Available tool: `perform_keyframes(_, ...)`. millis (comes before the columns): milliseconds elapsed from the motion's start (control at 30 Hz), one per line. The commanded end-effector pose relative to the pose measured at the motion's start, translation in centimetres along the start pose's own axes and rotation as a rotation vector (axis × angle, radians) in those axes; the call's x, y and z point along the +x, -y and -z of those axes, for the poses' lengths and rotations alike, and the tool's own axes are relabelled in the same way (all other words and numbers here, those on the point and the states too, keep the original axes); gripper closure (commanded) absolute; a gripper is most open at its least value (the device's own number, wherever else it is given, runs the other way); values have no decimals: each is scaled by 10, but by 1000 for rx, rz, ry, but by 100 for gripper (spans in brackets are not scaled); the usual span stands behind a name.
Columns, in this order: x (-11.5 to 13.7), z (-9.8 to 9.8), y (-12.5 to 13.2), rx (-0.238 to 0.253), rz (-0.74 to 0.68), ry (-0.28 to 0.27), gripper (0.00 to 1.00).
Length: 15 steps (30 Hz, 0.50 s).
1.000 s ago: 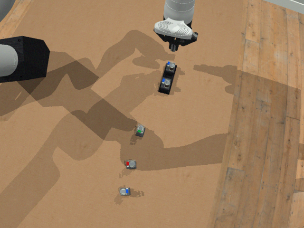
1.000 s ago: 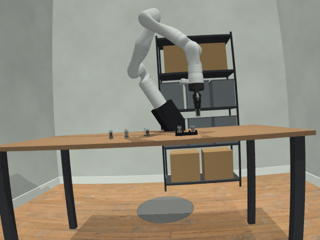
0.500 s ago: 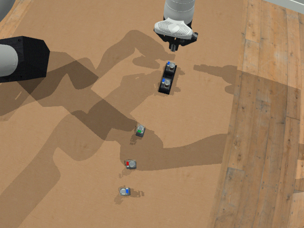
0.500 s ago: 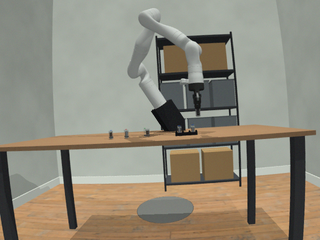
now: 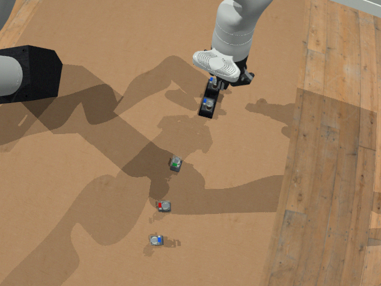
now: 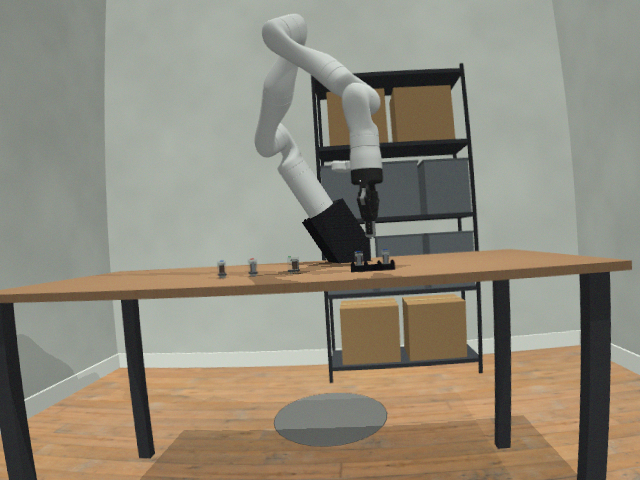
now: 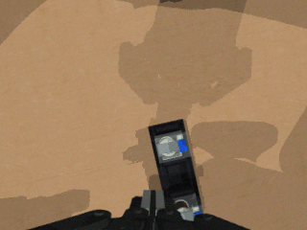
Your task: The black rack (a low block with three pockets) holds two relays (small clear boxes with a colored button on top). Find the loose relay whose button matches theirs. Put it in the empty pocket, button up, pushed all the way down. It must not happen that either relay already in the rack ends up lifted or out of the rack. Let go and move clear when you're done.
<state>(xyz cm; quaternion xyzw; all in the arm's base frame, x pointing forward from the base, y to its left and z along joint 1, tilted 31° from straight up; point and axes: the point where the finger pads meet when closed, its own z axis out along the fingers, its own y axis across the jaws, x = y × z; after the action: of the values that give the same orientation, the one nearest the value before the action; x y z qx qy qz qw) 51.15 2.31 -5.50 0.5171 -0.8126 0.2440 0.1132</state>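
Observation:
The black rack (image 5: 210, 97) lies on the table and holds two relays with blue buttons, one at its far end (image 5: 211, 80) and one at its near end (image 5: 207, 103); the middle pocket is empty. The rack also shows in the wrist view (image 7: 175, 169). My gripper (image 7: 153, 203) (image 6: 368, 229) hangs some way above the rack (image 6: 372, 266), fingers shut with nothing between them. Three loose relays stand in a row: green button (image 5: 175, 163), red button (image 5: 164, 205) and blue button (image 5: 156, 240).
The arm's black base (image 5: 29, 72) sits at the table's left side. The table's right edge runs beside the wooden floor (image 5: 335, 154). A shelf with boxes (image 6: 398, 206) stands behind the table.

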Motion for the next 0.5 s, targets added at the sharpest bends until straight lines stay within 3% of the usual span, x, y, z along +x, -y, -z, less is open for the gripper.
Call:
perform_keyframes(0, 31, 5, 27, 1, -109, 10, 100)
perform_keyframes(200, 88, 4, 59, -3, -330, 13, 100)
perform_keyframes(267, 88, 4, 59, -3, -330, 13, 100)
perform_keyframes(300, 114, 3, 71, -5, -429, 13, 100)
perform_keyframes(467, 161, 2, 88, -6, -601, 14, 100)
